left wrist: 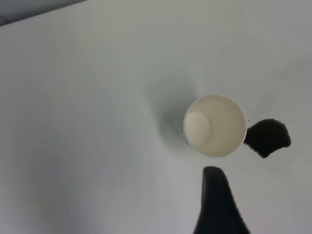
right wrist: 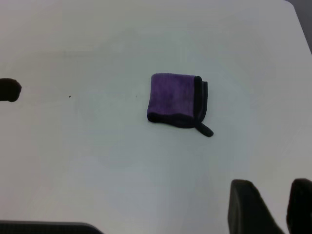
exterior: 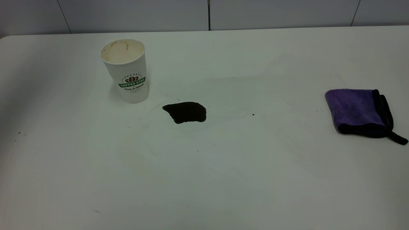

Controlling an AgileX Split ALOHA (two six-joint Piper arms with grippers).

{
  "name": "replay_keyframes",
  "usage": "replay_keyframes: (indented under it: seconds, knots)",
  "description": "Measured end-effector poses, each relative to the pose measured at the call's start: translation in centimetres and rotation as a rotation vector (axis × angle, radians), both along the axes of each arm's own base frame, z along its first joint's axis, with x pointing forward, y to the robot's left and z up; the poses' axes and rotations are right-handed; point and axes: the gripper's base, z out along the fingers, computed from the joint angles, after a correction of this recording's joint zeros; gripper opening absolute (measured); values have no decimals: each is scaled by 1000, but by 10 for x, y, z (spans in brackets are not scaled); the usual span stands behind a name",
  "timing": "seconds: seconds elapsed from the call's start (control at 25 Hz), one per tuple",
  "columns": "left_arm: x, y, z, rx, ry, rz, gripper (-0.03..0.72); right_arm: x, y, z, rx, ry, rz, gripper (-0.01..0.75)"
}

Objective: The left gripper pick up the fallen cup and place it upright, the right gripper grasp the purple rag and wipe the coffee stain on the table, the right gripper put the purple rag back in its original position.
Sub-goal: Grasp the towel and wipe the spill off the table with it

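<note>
The cup stands upright at the table's back left, its stained inside showing; from above it shows in the left wrist view. The coffee stain lies just right of it, also seen beside the cup. The purple rag lies folded at the far right. My left gripper hovers above the cup, empty; one black finger shows, the other is out of frame. My right gripper hovers high near the rag, empty, its fingers a small gap apart. Neither arm shows in the exterior view.
The white table carries a few tiny dark specks. Its back edge meets a grey panelled wall. The table's rounded corner shows in the right wrist view.
</note>
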Motion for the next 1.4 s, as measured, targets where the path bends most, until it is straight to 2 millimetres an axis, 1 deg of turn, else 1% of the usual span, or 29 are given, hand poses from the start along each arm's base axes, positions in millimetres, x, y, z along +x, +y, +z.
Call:
replay_keyframes:
  seconds: [0.08,0.12,0.2,0.24,0.28,0.36,0.52,0.56,0.68,0.8,0.96,1.08,1.24,1.4]
  knots:
    - [-13,2,13,5,-18,44,456,0,0,0,0,0,0,239]
    - [-19,3,17,9,-18,65,439,0,0,0,0,0,0,239]
    - [-40,5,21,7,2,98,403,0,0,0,0,0,0,239]
    - [-50,5,17,7,26,105,388,0,0,0,0,0,0,239]
    - [-64,5,19,6,33,109,376,0,0,0,0,0,0,239]
    - [-94,5,18,6,58,112,351,0,0,0,0,0,0,239]
    - [-148,8,15,36,68,118,315,0,0,0,0,0,0,239]
    - [-159,9,12,47,73,119,309,0,0,0,0,0,0,239]
    - [-195,11,-7,73,118,119,294,0,0,0,0,0,0,239]
    - [-232,12,-33,83,175,117,284,0,0,0,0,0,0,239]
    - [-276,12,-66,86,226,115,283,0,0,0,0,0,0,239]
    - [-307,12,-84,85,215,116,283,0,0,0,0,0,0,239]
    - [-337,12,-100,79,156,128,283,0,0,0,0,0,0,239]
    - [-362,13,-102,64,8,152,283,0,0,0,0,0,0,239]
